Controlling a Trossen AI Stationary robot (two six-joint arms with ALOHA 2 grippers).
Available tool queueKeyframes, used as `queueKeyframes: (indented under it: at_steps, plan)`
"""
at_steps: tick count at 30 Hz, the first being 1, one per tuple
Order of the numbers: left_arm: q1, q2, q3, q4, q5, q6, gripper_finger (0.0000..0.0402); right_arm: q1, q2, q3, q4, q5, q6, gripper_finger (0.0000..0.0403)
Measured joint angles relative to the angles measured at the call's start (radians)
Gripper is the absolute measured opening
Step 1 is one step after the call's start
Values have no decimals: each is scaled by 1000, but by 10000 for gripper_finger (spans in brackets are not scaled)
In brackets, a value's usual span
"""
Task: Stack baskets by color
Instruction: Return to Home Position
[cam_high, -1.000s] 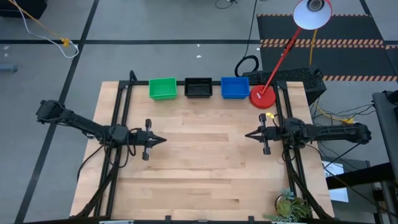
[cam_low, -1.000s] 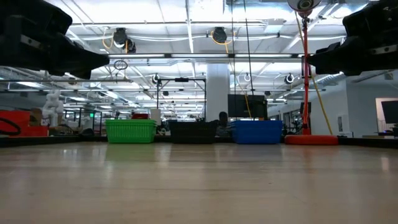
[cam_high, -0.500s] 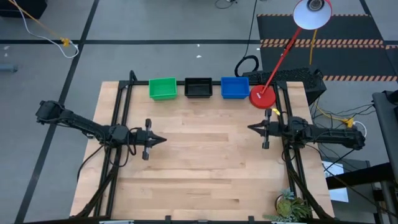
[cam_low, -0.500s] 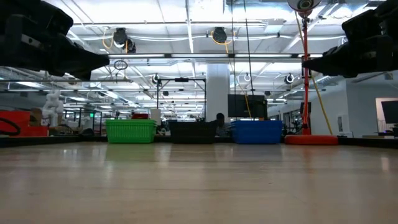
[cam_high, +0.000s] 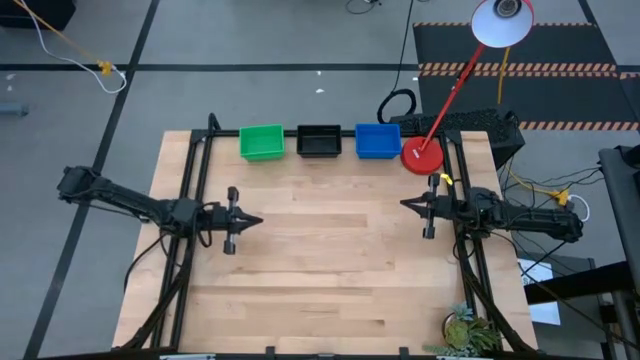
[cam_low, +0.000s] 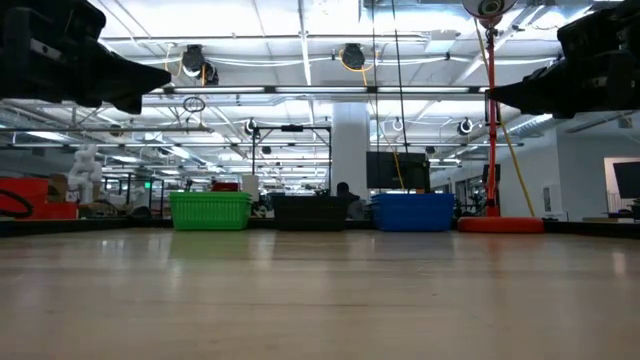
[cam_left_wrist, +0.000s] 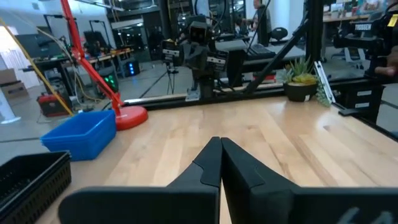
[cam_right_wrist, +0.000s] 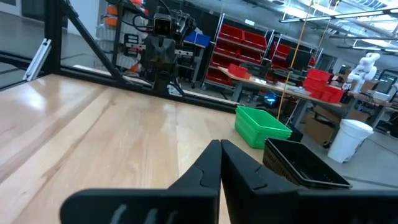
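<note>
Beside the blue basket (cam_high: 378, 141), lamp base (cam_high: 422, 155)

The green basket (cam_high: 262, 141), black basket (cam_high: 319, 141) and blue basket (cam_high: 378, 141) (upright) form a row.

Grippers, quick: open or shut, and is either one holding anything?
Left gripper: shut, empty, above the left side of the table.
Right gripper: shut, empty, above the right side.
</note>
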Motion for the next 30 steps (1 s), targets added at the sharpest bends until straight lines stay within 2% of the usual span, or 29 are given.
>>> queueKeyframes:
  at_steps: [7,13,20,30]
  plan:
    - [0,-110,0,-99,-1,30,8,0,0,0,0,-3,6,0]
    - [0,-230,0,-222,-1,26,8,0,0,0,-3,-65,15,0]
    - [0,-364,0,-339,-13,33,5,4,0,0,4,-74,24,0]
    - [0,-444,0,-456,-44,26,8,34,0,0,3,-51,18,0]
